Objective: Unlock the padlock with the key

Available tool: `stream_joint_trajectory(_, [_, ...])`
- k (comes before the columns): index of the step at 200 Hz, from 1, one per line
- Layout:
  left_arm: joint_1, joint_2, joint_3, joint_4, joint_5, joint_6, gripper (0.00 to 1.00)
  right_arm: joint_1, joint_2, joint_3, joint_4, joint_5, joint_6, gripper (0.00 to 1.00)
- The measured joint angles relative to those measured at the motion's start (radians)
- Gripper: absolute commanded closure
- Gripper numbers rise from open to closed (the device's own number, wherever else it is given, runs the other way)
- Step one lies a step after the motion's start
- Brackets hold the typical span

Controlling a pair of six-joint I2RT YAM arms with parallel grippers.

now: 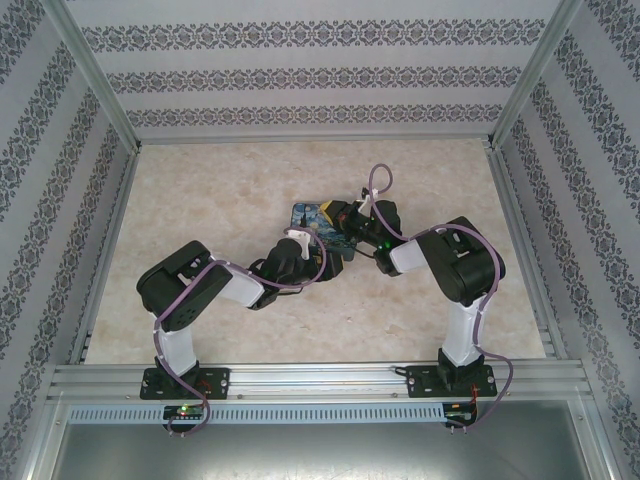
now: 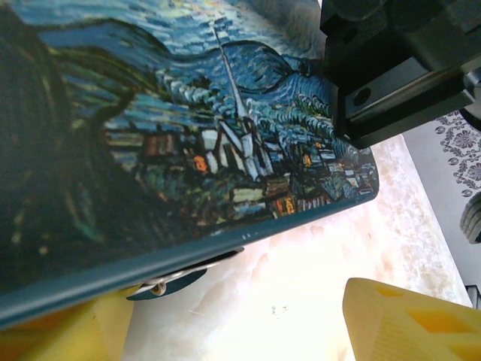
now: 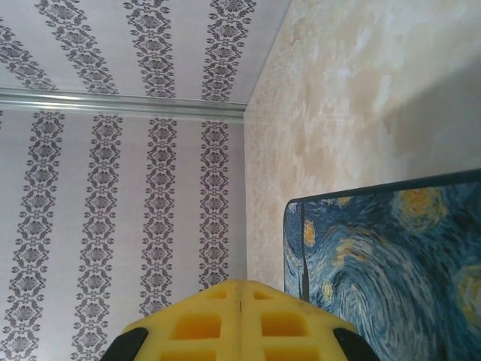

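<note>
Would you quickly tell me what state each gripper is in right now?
Left gripper: open, fingers wide apart at the painted box's edge, not clamped on it.
Right gripper: shut, fingers pressed together; anything pinched cannot be told.

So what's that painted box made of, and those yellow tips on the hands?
The box: smooth printed skin with a faint sheen, maybe tin or plastic; I can't tell which. The yellow fingertips: matte moulded plastic, probably, judging by their hollow square pockets.
</note>
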Motion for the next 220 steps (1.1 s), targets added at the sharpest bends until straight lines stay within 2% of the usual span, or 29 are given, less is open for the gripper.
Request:
stream_joint_trajectory(72, [0.000, 0.001, 0.001, -0.005, -0.008, 0.011, 0.26, -0.039, 0.012, 0.019, -0.007, -0.001, 0.002, 1.00])
stream_joint_trajectory(169, [-0.016, -0.010, 0.074, -0.190, -0.141, 0.156, 0.24, -0.039, 0.028, 0.019, 0.033, 0.000, 0.003, 1.00])
stream_joint_trajectory(220, [-0.016, 0.015, 0.106, -0.208, -0.164, 0.192, 0.25, -0.039, 0.031, 0.019, 0.038, 0.000, 0.003, 1.00])
